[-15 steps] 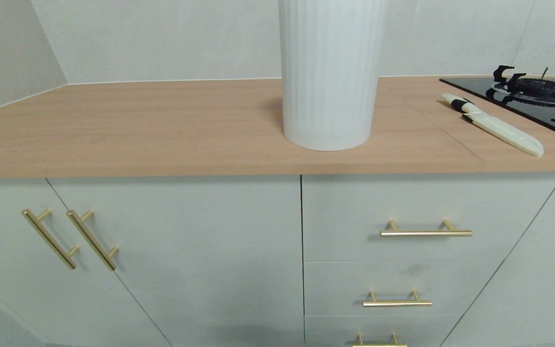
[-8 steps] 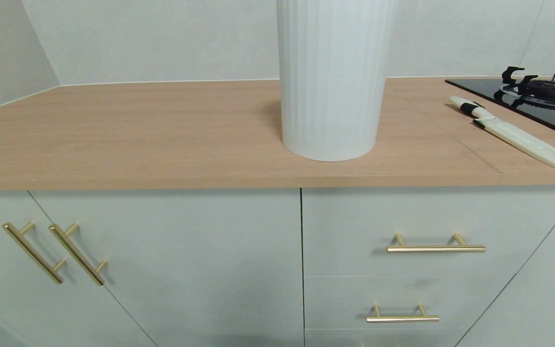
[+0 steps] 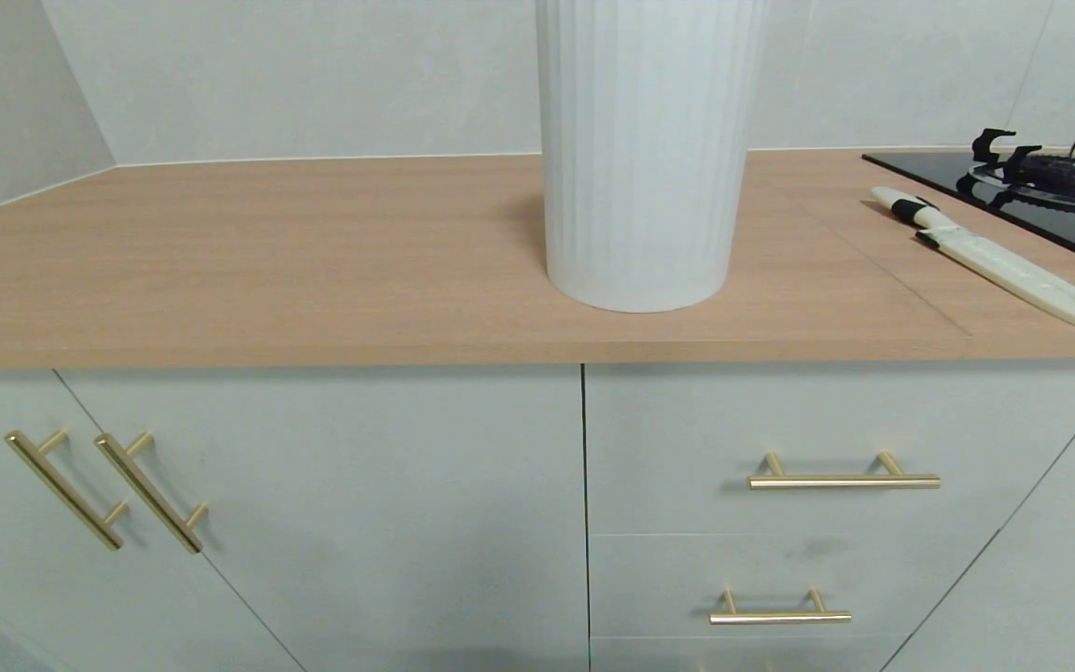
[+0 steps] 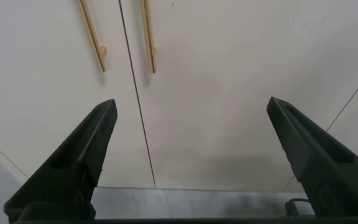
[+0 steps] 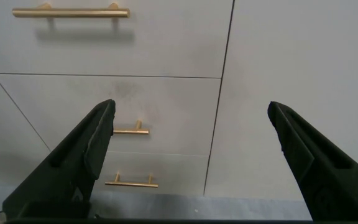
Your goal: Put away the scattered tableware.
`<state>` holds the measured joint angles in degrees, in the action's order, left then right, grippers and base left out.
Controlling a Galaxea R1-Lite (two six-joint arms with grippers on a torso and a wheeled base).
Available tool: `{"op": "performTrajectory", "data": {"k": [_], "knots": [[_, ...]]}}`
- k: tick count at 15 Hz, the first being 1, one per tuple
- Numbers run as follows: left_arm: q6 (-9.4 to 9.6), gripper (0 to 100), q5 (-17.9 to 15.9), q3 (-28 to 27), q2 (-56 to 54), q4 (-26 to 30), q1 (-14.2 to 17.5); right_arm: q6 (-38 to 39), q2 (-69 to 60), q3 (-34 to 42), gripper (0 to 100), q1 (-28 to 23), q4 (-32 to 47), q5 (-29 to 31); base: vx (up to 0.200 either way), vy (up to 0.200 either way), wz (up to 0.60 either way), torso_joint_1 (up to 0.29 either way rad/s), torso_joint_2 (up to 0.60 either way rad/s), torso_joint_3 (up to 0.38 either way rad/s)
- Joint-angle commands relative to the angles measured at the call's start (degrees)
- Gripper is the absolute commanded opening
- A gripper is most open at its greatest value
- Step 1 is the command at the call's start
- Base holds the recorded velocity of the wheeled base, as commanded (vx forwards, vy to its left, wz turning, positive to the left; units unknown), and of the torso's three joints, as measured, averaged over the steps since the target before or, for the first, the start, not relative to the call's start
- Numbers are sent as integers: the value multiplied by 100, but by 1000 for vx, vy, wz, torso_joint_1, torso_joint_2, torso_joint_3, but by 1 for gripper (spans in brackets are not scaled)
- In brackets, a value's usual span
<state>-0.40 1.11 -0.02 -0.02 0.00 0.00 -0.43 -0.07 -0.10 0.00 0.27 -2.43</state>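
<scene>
A tall ribbed white container stands on the wood-grain bench, well apart from a pale tapered knife. The left pincer and right pincer both gape empty.

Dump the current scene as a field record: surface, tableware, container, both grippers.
surface: light wooden countertop
hob: black gas hob, at the countertop's far right
container: tall white ribbed cylinder, upright near the front edge
tableware: cream knife with black-banded handle, lying flat beside the hob
left gripper: open, empty, facing grey cabinet doors
right gripper: open, empty, facing grey drawer fronts
</scene>
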Motion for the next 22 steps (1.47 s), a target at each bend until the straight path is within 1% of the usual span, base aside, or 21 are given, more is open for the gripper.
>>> {"op": "performTrajectory", "data": {"k": [1,5,9,22], "knots": [[-4,100,3,2,2,0,0,-1,7,1,100,0,0,-4,0,0,0,0,0,0],[-4,100,3,2,2,0,0,-1,7,1,100,0,0,-4,0,0,0,8,-29,-24],[5,100,3,2,2,0,0,-1,7,1,100,0,0,-4,0,0,0,76,-256,-262],[-4,100,3,2,2,0,0,-1,7,1,100,0,0,5,0,0,0,189,-495,-286]]}}
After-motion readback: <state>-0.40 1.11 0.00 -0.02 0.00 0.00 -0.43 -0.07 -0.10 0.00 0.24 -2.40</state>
